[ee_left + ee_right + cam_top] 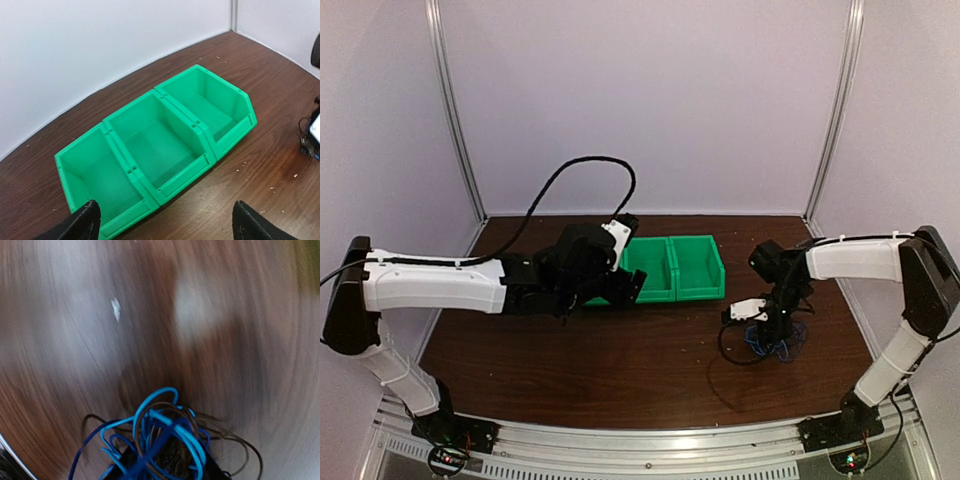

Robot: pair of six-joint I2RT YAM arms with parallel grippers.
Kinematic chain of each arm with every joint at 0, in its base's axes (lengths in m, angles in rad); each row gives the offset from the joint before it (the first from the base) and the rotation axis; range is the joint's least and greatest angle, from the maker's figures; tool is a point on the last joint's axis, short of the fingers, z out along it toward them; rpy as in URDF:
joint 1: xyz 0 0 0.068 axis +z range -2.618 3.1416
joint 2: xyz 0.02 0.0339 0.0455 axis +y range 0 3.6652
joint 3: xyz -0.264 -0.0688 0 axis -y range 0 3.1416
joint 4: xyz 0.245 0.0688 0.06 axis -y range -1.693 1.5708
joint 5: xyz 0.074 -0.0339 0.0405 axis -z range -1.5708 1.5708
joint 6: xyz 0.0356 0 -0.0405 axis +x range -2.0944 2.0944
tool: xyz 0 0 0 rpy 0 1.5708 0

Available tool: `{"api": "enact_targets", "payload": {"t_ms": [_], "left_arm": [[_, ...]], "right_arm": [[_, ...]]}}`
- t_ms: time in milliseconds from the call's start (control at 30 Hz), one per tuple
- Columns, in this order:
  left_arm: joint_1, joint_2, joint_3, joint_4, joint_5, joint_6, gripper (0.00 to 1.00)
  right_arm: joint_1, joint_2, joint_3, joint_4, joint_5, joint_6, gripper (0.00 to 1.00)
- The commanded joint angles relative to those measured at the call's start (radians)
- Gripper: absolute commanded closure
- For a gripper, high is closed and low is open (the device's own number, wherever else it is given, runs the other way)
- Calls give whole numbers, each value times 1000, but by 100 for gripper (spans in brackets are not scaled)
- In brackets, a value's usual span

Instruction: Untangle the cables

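The cables [772, 344] are a small tangle of thin blue and black wires on the brown table at the right. The black loop [725, 352] out to the left is my right arm's own cable. My right gripper [769, 324] points down into the tangle. In the blurred right wrist view the cables [165, 432] bunch over my right gripper [167, 469], whose dark fingers close together around the wires. My left gripper [626, 284] is open and empty, hovering just in front of the green bins [672, 268]. Its two fingertips [82, 222] stand wide apart in the left wrist view.
The green bins [116, 142] are three joined open compartments with nothing in them, at the middle back of the table. White walls with metal corner posts close the back and sides. A thick black arm cable [570, 170] arcs above the left arm.
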Motion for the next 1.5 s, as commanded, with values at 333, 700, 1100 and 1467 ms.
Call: {"api": "enact_targets", "payload": {"t_ms": [333,700,1100,1467], "left_arm": [[99,-408,-193,-181,-199,-189,6],[100,-501,-358,-70,29,-166,7],[99,-434,-475,-62,286,-263,27],[147,-660,-527,-311,488,-529,51]], "right_arm": [[572,469,805,-155,-306,120,74],[529,240,585,-56,-324,186,27],[543,43,469,125,-273,281,62],[693,212,576,246,-187,274,67]]}}
